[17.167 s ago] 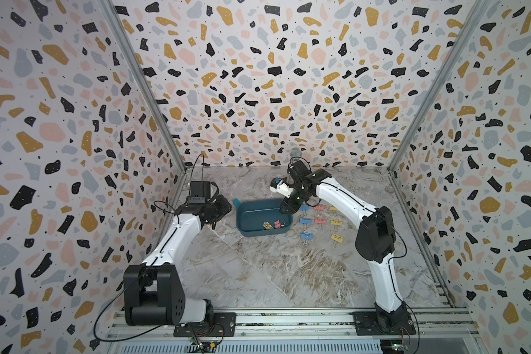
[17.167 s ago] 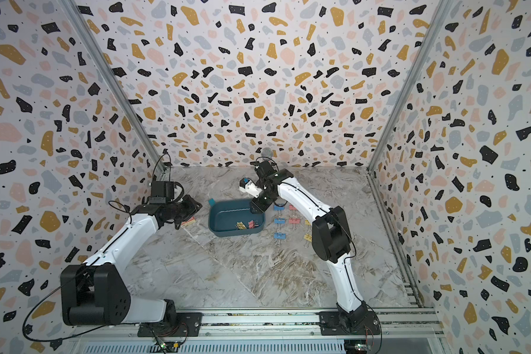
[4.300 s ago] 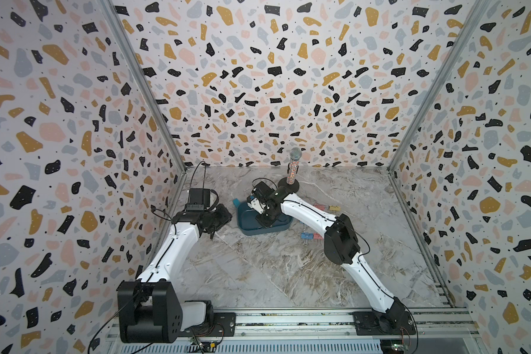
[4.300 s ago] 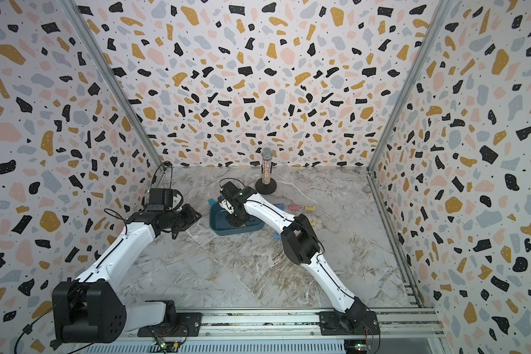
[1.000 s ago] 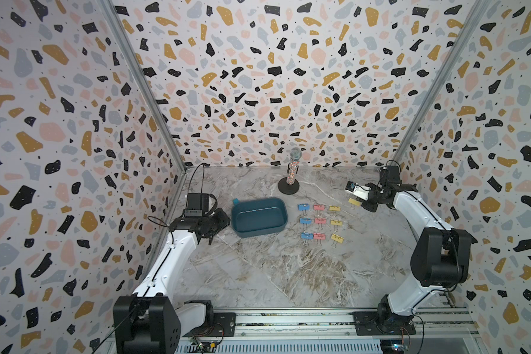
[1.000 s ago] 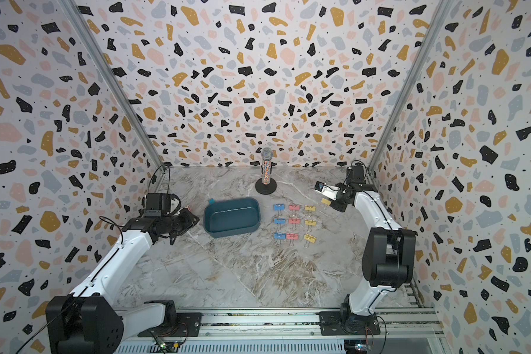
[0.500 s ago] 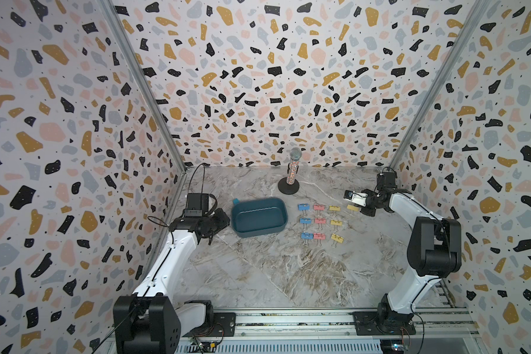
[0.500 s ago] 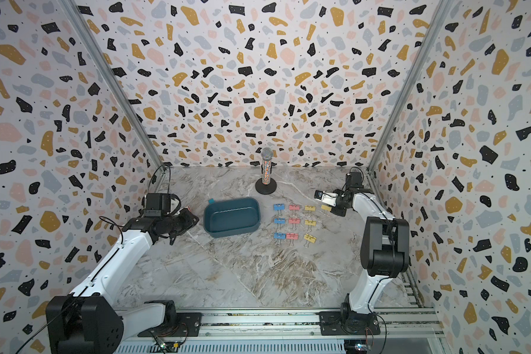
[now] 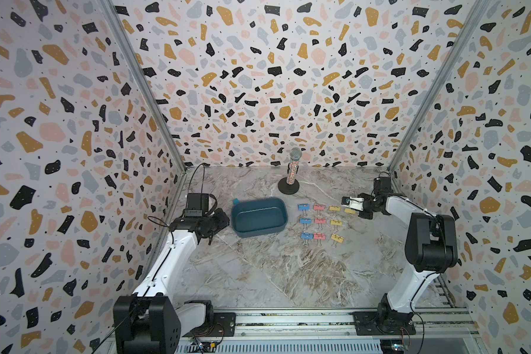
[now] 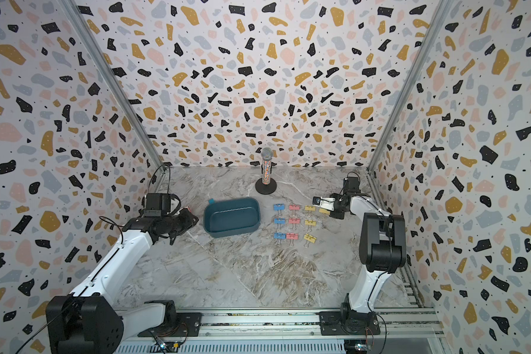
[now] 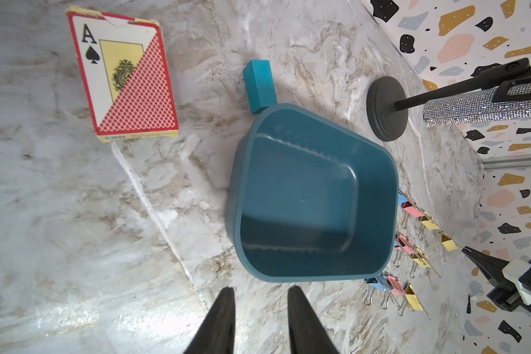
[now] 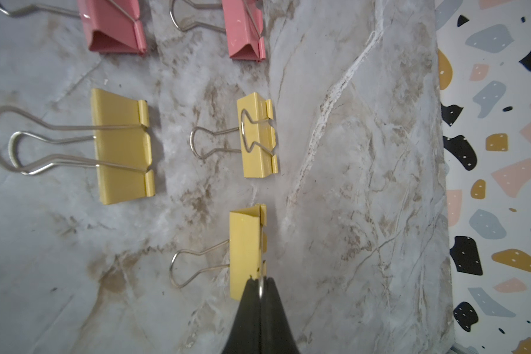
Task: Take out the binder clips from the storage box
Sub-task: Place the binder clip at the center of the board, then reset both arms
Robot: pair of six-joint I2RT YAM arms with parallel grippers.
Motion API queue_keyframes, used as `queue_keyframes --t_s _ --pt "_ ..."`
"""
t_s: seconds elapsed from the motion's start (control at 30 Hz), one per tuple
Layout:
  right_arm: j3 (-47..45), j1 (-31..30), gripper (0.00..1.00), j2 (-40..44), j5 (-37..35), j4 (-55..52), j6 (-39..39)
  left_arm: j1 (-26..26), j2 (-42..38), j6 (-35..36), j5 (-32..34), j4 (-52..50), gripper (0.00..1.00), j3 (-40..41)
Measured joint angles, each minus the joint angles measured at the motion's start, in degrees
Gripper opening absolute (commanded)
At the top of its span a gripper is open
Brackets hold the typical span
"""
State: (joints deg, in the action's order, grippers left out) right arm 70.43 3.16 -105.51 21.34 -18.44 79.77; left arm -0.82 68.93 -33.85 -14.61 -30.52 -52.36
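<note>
The storage box [image 9: 259, 216] [image 10: 232, 217] [image 11: 313, 196], a dark teal tub, stands at mid table with nothing inside. To its right, several binder clips [image 9: 319, 221] [image 10: 294, 221] lie on the table in blue, pink and yellow rows. My right gripper [image 12: 259, 279] [image 9: 355, 211] is shut on the wire handle of a yellow binder clip [image 12: 246, 251] [image 9: 349, 211]. It holds that clip low, just right of the far yellow one [image 12: 258, 135]. My left gripper [image 11: 259, 291] [image 9: 225, 221] rests left of the box, open with nothing between its fingers.
A playing-card box [image 11: 123, 76] lies on the table by my left gripper. A small bright teal block [image 11: 258, 85] [image 9: 236, 201] touches the box's far left corner. A glittery microphone on a round black stand [image 9: 292, 174] [image 10: 266, 171] rises behind the box.
My right gripper has carried the yellow clip down, to the right end of the far clip row. The left arm has not moved.
</note>
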Motion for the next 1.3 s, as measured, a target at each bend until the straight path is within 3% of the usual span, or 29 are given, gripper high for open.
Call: queue_keyframes --t_s 0.4,1.0,1.3 --pt "-1.64 0.0 0.0 -0.61 -0.59 2.03 1.05 0.0 0.0 0.09 0.15 0.0 0.33 0.17" --pt "-2.19 0.0 0.41 -1.14 -0.31 2.08 0.63 0.0 -0.04 0.26 0.44 0.04 0.33 0.76" --pt "-2.64 0.0 0.55 0.52 1.62 1.25 -5.84 0.0 -0.28 0.83 1.95 0.04 0.36 0.9"
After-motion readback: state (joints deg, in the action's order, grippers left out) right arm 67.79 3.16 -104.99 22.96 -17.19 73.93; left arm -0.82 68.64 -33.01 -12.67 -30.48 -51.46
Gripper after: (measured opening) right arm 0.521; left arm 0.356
